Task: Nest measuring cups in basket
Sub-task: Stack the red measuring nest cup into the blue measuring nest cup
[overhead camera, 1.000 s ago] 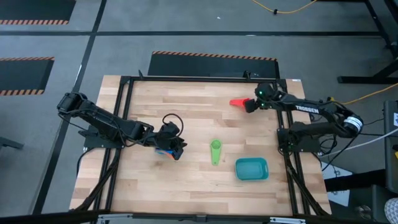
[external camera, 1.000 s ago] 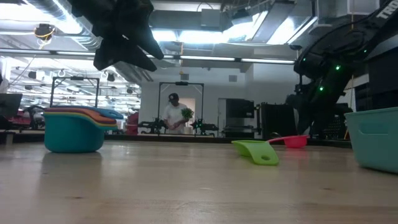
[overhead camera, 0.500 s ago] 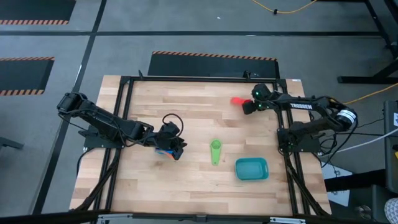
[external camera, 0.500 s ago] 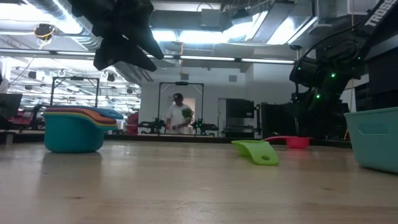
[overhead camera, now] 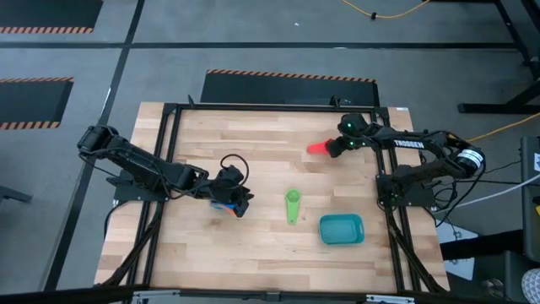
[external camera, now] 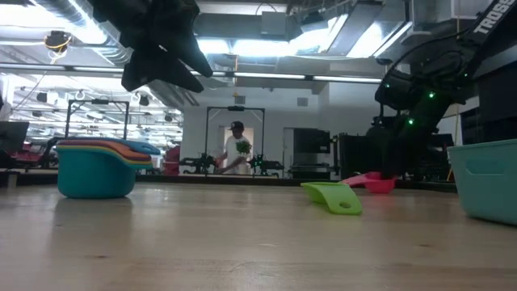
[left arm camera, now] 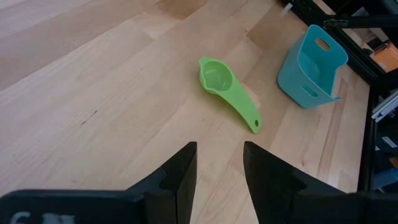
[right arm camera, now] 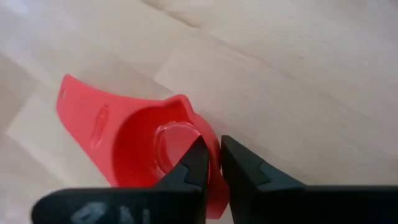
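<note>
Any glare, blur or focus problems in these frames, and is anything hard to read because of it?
Low view: bright ceiling lights behind leave the left gripper a dark silhouette, and the person in the background is soft. Right wrist view: the red cup is near and soft-edged, its floor shining. High view: even light, stacked cups mostly hidden under the left gripper. Left wrist view: sharp on the green cup and basket.

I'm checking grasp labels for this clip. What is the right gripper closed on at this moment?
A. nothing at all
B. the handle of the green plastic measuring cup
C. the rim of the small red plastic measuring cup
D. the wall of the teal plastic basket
C: in the right wrist view the right gripper has its two dark fingers pinched over the rim of the small red plastic measuring cup, one inside the bowl and one outside.
</note>
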`<state>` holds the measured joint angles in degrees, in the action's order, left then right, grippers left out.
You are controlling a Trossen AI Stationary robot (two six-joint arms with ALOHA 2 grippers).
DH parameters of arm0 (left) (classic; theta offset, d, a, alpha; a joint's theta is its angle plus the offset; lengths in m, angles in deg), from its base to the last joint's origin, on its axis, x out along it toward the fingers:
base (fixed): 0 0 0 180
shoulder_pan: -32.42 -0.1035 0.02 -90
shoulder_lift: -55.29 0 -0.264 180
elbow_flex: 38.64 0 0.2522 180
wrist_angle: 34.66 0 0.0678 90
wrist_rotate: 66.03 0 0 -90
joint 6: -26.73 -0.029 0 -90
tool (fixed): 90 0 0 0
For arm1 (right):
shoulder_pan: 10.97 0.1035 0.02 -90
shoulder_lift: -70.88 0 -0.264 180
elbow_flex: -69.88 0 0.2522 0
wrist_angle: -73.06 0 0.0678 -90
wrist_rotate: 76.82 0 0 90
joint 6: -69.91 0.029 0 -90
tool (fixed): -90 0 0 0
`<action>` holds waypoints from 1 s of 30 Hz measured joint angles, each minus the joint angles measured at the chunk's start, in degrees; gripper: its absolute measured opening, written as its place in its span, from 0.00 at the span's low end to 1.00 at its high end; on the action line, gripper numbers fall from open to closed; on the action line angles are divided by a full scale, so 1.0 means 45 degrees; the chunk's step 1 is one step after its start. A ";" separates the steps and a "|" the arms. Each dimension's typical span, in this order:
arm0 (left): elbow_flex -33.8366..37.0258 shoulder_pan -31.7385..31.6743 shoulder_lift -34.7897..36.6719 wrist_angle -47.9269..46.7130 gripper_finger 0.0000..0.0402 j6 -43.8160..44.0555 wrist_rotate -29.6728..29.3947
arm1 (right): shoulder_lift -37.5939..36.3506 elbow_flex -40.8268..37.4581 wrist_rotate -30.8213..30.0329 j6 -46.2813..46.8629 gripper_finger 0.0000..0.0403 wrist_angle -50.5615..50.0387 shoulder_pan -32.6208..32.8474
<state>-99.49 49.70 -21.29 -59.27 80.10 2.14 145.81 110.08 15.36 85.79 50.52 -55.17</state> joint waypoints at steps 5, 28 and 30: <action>0.0000 0.0000 0.0000 0.0000 0.31 0.0000 0.0000 | -0.0147 0.0917 0.1172 0.0049 0.08 -0.0401 0.0260; 0.0000 0.0000 0.0000 -0.0044 0.31 -0.0015 0.0000 | -0.0122 0.5701 0.2227 -0.1825 0.09 -0.1976 0.8775; 0.0000 0.0004 0.0000 -0.0044 0.31 -0.0015 0.0000 | 0.0032 0.5706 0.2227 -0.2171 0.09 -0.2014 0.9415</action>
<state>-99.49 49.72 -21.29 -59.47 80.03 2.14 145.96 135.76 25.39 76.02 41.45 -12.80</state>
